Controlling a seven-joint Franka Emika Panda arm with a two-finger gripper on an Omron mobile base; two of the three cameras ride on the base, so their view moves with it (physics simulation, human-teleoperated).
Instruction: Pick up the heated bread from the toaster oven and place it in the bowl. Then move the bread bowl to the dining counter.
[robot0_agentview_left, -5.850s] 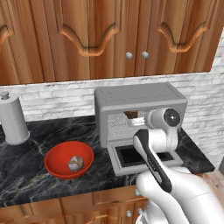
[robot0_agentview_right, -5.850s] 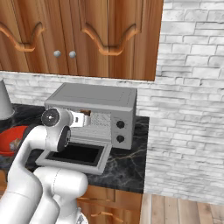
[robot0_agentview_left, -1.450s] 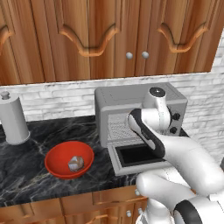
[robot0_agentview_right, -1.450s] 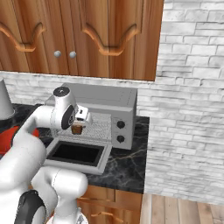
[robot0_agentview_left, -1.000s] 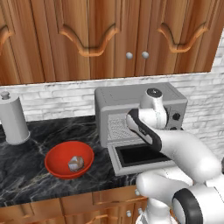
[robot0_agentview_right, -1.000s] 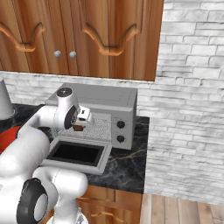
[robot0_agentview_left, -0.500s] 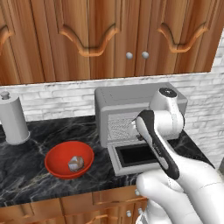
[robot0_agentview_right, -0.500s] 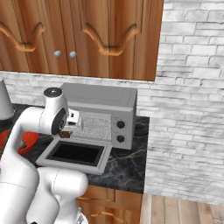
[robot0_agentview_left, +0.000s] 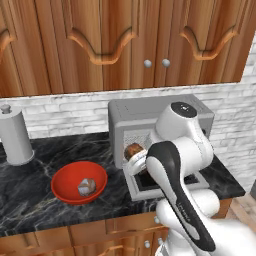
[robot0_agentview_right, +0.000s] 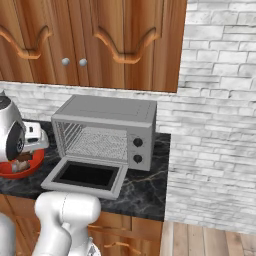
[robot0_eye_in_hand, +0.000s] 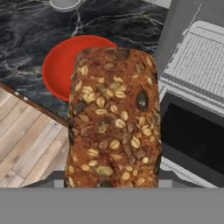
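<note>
The heated bread (robot0_eye_in_hand: 114, 118), a dark-brown seeded chunk, sits close in the hand view and hides my fingertips. My gripper (robot0_agentview_left: 135, 157) is shut on the bread (robot0_agentview_left: 133, 149), held in the air just left of the toaster oven (robot0_agentview_left: 160, 117), between its open door (robot0_agentview_left: 167, 182) and the red bowl (robot0_agentview_left: 79, 182). From the right base view the bread (robot0_agentview_right: 22, 159) hangs over the bowl's (robot0_agentview_right: 25, 169) right edge. The bowl (robot0_eye_in_hand: 61, 63) lies beyond and left of the bread, and a paler grey-tan roll (robot0_agentview_left: 86, 186) rests in it. The oven rack (robot0_agentview_right: 100, 142) is bare.
A paper towel holder (robot0_agentview_left: 14, 135) stands at the back left of the black marble counter (robot0_agentview_left: 35, 210). Wooden wall cabinets (robot0_agentview_left: 115, 40) hang above the oven. The dropped oven door (robot0_agentview_right: 87, 176) juts toward the counter's front edge. A white brick wall (robot0_agentview_right: 215, 125) closes the right side.
The arm has drawn the bread out of the toaster oven and swung it left, from in front of the oven mouth to the space beside the bowl.
</note>
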